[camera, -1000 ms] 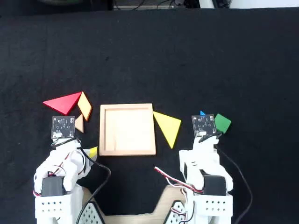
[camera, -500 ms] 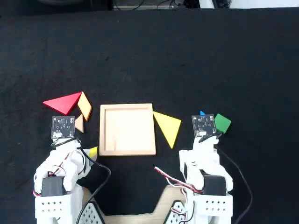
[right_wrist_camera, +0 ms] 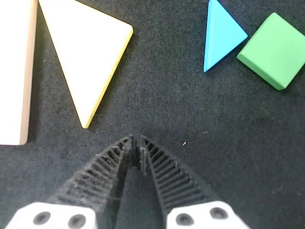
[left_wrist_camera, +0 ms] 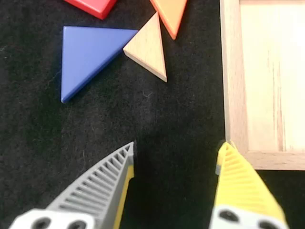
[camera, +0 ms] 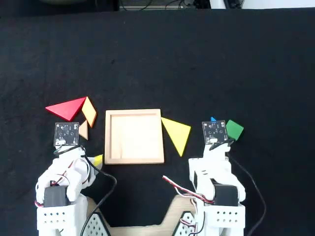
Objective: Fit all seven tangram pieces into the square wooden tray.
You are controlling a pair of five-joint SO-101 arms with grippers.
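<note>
The square wooden tray (camera: 109,140) lies mid-table with nothing in it; its corner (left_wrist_camera: 233,95) is beside my open left gripper (left_wrist_camera: 177,153). Near that gripper lie a dark blue triangle (left_wrist_camera: 88,52), a small wooden triangle (left_wrist_camera: 150,50), an orange piece (left_wrist_camera: 171,12) and a red triangle (camera: 66,107). My right gripper (right_wrist_camera: 137,143) is shut on nothing, just short of the big yellow triangle (right_wrist_camera: 83,50). A light blue triangle (right_wrist_camera: 220,33) and a green square (right_wrist_camera: 272,50) lie past it. In the high view the yellow triangle (camera: 177,132) touches the tray's right side.
Both arm bases (camera: 56,201) stand at the table's near edge with loose cables (camera: 177,189) between them. Black cloth (camera: 162,59) covers the table beyond the tray. A small yellow bit (camera: 98,160) shows by the tray's near left corner.
</note>
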